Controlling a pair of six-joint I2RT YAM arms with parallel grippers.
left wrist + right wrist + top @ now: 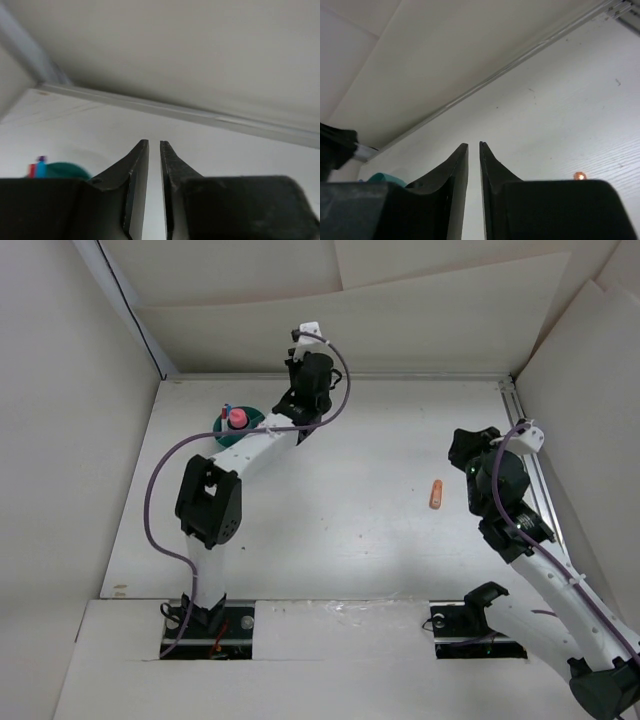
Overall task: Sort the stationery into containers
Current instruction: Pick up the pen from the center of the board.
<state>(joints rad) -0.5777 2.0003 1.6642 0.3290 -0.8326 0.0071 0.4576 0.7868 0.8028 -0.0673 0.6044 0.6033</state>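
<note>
1. The left pincer (pixel 154 142) has its jaws drawn almost together, with only a thin slit between them and nothing in it
2. The right pincer (pixel 474 144) looks the same: jaws nearly pressed together and empty
3. The one loose piece of stationery in view is a short orange marker (pixel 436 494). It lies flat on the table (pixel 350 540), ahead of the right pincer and off to the right of its tips, clear of them. The wrist view shows only its end, peeking over the pincer body
4. The teal organiser cup (pixel 224 428) sits low and to the left of the left pincer's tips, near but not touching. A pink marker (pixel 238 418) stands in it, and red and blue pen caps (pixel 35 170) show above its rim
5. The orange marker is probably light, stiff plastic with a smooth round barrel, so it may roll or squirt out under an off-centre pinch
6. The best hold is likely across the barrel at mid-length, with the jaws square to its long axis. They would have to spread first, since the slit looks too narrow for it
7. The right pincer is the nearer one for this pick, and the cup is well apart from it, beside the left pincer
</note>
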